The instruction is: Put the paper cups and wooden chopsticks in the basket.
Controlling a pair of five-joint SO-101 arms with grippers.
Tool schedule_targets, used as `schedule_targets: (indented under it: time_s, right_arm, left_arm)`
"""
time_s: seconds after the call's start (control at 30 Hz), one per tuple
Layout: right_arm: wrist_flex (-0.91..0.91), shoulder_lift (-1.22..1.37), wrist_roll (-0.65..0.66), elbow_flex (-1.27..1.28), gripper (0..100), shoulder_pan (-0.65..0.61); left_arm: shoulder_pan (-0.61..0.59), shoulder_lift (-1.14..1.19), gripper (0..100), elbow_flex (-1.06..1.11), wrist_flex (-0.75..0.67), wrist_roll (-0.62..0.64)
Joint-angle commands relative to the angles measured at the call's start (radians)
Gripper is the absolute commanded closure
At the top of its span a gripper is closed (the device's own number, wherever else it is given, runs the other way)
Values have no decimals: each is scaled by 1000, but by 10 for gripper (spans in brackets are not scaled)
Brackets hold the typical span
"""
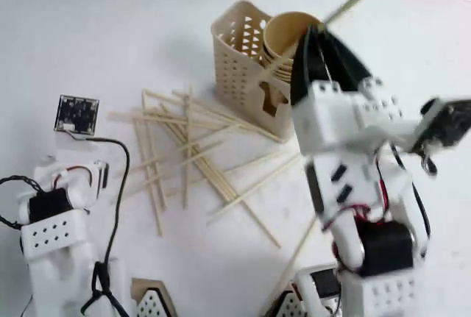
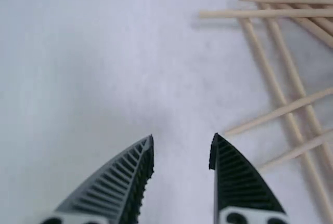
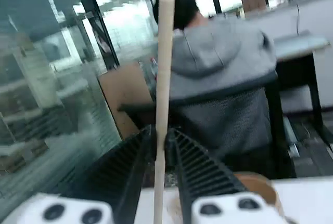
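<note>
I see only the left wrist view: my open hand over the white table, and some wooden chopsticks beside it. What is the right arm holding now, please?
Observer: The right hand is shut on one light wooden chopstick, held up in the air.
Operator: Where is it relative to the basket?
Observer: In the high view it is by the cream perforated plastic basket, and the stick slants across the basket's opening.
Operator: Are the cups already inside?
Observer: Yes, the tan paper cups stand stacked in the basket.
</note>
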Motion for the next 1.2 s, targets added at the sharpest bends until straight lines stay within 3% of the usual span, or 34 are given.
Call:
schedule_targets:
  time_s: [0.0, 0.2, 0.47, 0.63, 0.73, 0.87, 0.97, 1.1, 1.17]
  right_arm:
    - [-246, 147, 26, -41, 981, -1]
    - [-501, 412, 155, -141, 981, -8]
    - [-504, 639, 169, -190, 981, -24]
    - [-503, 693, 315, -178, 976, -24]
    - [-503, 693, 318, -175, 892, -24]
    - [-424, 674, 319, -186, 802, -38]
    - [-315, 616, 319, -189, 844, -54]
    - [-213, 515, 319, -184, 984, -79]
    - [-160, 469, 319, -184, 964, -79]
  left_arm:
    - [-1, -22, 814, -5, -15, 12]
    - [-1, -22, 814, -5, -14, 12]
    - [-1, -22, 814, -3, -14, 12]
    - [1, -22, 813, 26, -20, 12]
    - [1, -22, 813, 29, -20, 12]
    - [1, -22, 813, 28, -20, 12]
    - [1, -22, 813, 28, -20, 12]
    - [1, -22, 813, 28, -20, 12]
    - [1, -22, 813, 28, -20, 12]
